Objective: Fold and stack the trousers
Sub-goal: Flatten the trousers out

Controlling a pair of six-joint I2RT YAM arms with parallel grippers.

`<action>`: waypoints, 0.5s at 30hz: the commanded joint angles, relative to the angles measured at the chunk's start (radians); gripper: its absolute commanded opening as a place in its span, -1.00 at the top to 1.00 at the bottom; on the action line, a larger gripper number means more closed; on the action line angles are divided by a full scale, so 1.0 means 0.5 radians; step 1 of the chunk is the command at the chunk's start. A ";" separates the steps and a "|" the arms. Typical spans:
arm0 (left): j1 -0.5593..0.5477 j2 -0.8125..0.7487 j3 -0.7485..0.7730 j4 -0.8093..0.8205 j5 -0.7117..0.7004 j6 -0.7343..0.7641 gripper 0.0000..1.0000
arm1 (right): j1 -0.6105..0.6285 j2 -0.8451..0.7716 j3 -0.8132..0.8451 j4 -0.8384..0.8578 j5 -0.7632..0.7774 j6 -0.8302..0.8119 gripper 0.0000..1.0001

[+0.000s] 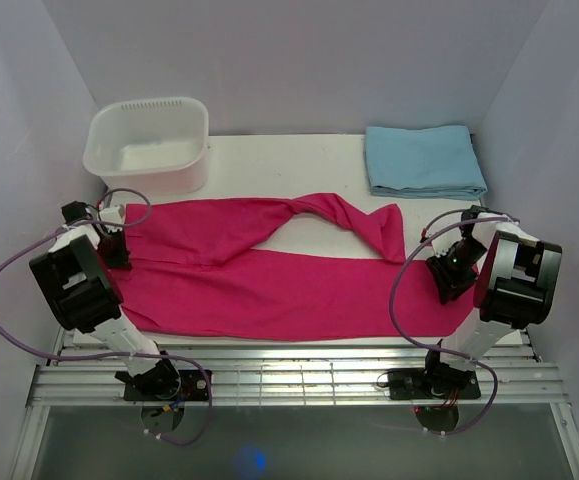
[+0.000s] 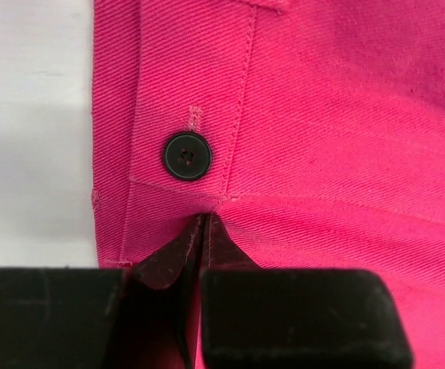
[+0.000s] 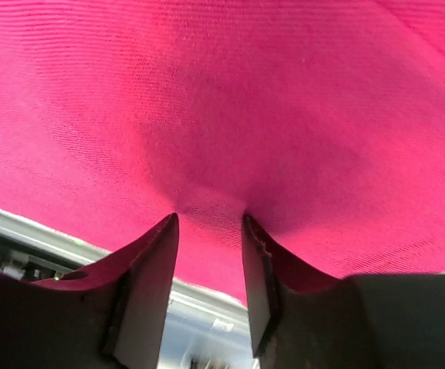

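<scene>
Just past the slatted metal rail (image 1: 289, 368) at the bottom of the overhead view, the trousers (image 1: 269, 290) lie spread across the middle of the table (image 1: 299, 165). The waist is at the left and the leg ends at the right. The nearer leg lies straight; the farther one is twisted like a rope near the centre.

The left claw (image 2: 204, 224) sits at the waistband, its jaws pinched almost together on a thin fold just below a dark four-hole button (image 2: 187, 156). The right claw (image 3: 209, 219) stands part open, and the cloth is loose between its tips at the near leg's end, so it has no hold.

I'd judge this to be the straightening before the first fold. Next, the right claw goes to the end of the farther, twisted leg. The fabric is a matte magenta twill with a fine diagonal weave and stitched seams.

Farther back are a white plastic tub (image 1: 169, 178) at upper left and a folded light blue cloth (image 1: 424, 160) at upper right.
</scene>
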State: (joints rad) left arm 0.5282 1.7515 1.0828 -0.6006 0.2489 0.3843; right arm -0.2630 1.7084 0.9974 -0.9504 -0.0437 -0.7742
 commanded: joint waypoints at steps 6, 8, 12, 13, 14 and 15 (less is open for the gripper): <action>-0.007 -0.303 -0.012 -0.161 0.413 0.234 -0.05 | 0.020 -0.232 0.407 0.357 -0.743 0.060 -0.22; -0.062 -0.416 -0.055 -0.149 0.438 0.247 -0.13 | 0.081 -0.202 0.496 0.425 -0.857 0.134 -0.37; -0.081 -0.509 -0.107 -0.155 0.478 0.250 -0.18 | 0.295 -0.082 0.598 0.507 -0.913 0.220 -0.43; -0.081 -0.515 -0.104 -0.158 0.478 0.241 -0.19 | 0.393 -0.052 0.589 0.548 -0.910 0.235 -0.43; -0.078 -0.518 -0.101 -0.161 0.481 0.232 -0.19 | 0.440 -0.036 0.576 0.584 -0.876 0.244 -0.43; -0.081 -0.518 -0.095 -0.167 0.484 0.222 -0.19 | 0.489 -0.024 0.543 0.655 -0.855 0.254 -0.43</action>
State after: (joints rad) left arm 0.4828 1.5154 1.0424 -0.6689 0.4412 0.4892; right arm -0.0971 1.6577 1.2793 -0.6971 -0.4240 -0.6907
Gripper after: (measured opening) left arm 0.594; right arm 0.712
